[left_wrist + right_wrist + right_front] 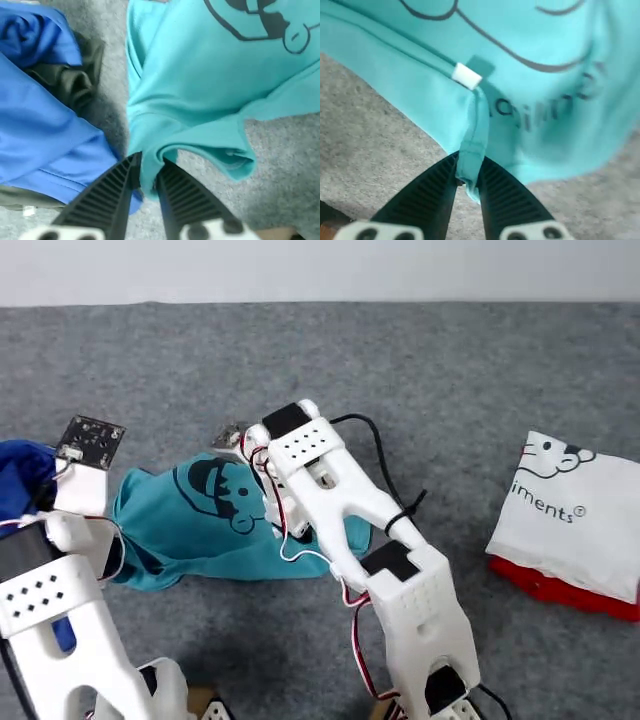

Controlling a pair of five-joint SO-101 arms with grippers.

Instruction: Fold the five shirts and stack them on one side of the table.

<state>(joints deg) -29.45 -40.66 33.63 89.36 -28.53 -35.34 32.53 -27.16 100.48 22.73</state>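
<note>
The teal shirt (200, 530) lies left of centre on the counter (450, 370), long axis left-right. The left end effector (147, 167) is clamped on its left edge, the right end effector (469, 167) on its near edge.

A teal shirt (200, 525) with a dark cartoon print lies rumpled and half spread near the middle of the grey table (450, 390). At the left edge a blue shirt (20, 480) is bunched against a dark olive shirt (75, 82). Far right, a folded white shirt (575, 515) rests on a folded red shirt (550, 587)
</note>
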